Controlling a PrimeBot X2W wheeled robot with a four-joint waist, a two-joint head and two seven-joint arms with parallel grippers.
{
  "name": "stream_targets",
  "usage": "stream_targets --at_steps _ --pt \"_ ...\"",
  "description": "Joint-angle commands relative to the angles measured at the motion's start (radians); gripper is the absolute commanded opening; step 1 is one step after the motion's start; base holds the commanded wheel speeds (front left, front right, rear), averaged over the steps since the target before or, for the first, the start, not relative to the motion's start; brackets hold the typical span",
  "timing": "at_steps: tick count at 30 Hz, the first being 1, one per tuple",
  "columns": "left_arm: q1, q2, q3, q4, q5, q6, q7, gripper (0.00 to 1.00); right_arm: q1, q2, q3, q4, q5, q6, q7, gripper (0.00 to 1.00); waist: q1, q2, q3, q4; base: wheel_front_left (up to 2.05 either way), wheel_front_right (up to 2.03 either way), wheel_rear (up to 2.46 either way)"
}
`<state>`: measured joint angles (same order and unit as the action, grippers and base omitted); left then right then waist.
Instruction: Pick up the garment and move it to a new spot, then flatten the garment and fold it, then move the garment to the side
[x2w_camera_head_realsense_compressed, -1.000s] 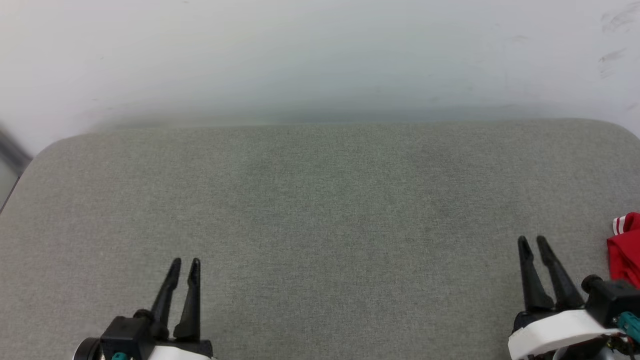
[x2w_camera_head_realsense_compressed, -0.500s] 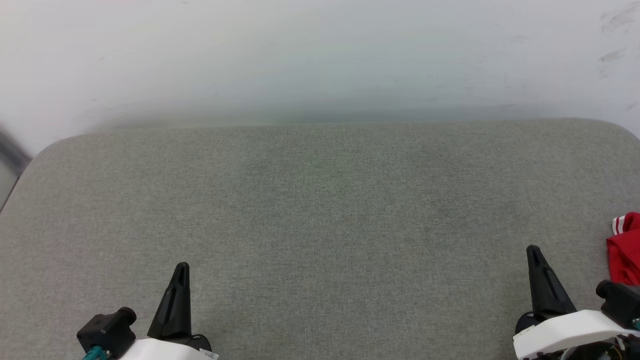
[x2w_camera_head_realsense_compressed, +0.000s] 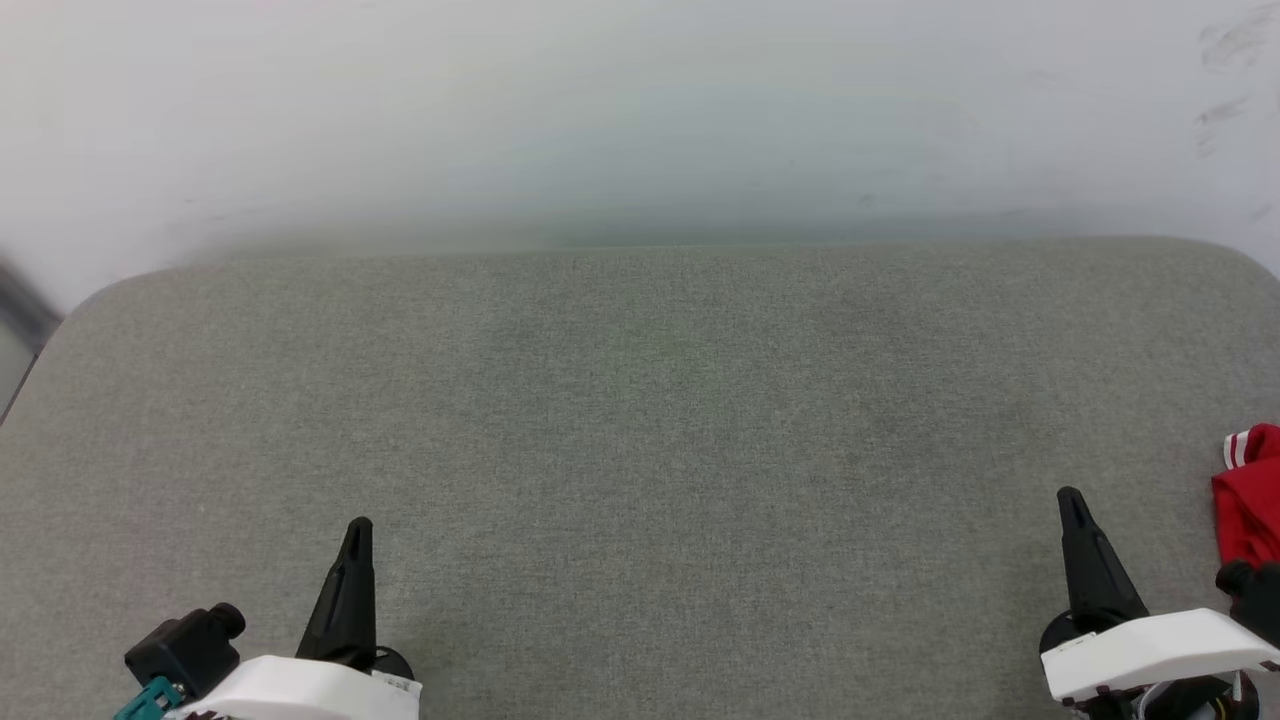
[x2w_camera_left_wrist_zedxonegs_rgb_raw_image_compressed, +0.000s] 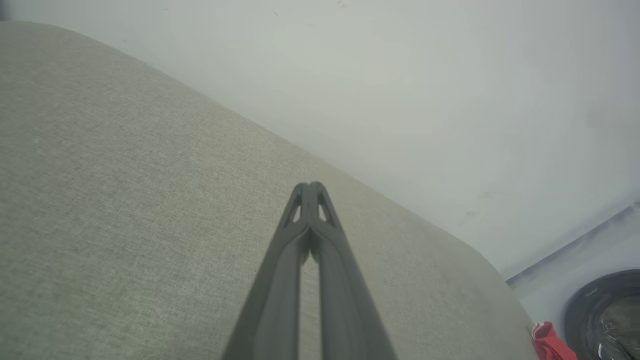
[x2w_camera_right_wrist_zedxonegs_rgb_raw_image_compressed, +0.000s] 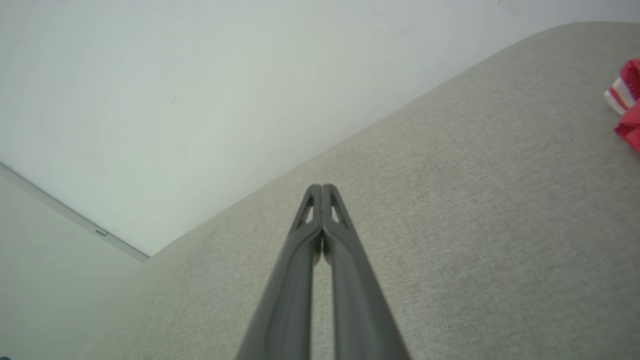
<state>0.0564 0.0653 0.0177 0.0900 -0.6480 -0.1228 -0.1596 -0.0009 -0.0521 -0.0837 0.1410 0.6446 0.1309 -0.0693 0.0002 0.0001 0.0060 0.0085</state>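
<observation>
Both grippers had closed and turned edge-on since one second earlier, when each showed two parted fingers. Left gripper (x2w_camera_head_realsense_compressed: 358, 528) sat over the near left of the grey pad (x2w_camera_head_realsense_compressed: 640, 420), fingertips pressed together, holding nothing. Right gripper (x2w_camera_head_realsense_compressed: 1072, 497) sat over the near right, fingertips likewise together and empty. Garment (x2w_camera_head_realsense_compressed: 1245, 500) lay on the pad near its right edge, beside the right wrist and apart from the fingers; a red fold with striped trim showed.

Left end effector (x2w_camera_head_realsense_compressed: 358, 527) and right end effector (x2w_camera_head_realsense_compressed: 1071, 497) both point forward, fingers pressed together.
</observation>
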Motion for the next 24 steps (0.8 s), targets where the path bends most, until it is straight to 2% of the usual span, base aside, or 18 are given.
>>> stream_targets --at_steps 1,24 --pt "-0.027 0.009 0.005 -0.008 -0.033 -0.003 0.008 0.0 -0.032 0.001 -0.003 -0.007 0.032 0.0 0.004 0.0 0.0 -0.0001 0.0 0.0 0.0 0.0 0.0" --pt "-0.074 0.015 0.016 0.042 -0.352 -0.006 0.079 0.0 -0.059 0.001 -0.012 0.029 0.337 0.0 0.063 0.0 -0.0001 -0.0001 -0.001 -0.002 0.0 0.0 0.0"
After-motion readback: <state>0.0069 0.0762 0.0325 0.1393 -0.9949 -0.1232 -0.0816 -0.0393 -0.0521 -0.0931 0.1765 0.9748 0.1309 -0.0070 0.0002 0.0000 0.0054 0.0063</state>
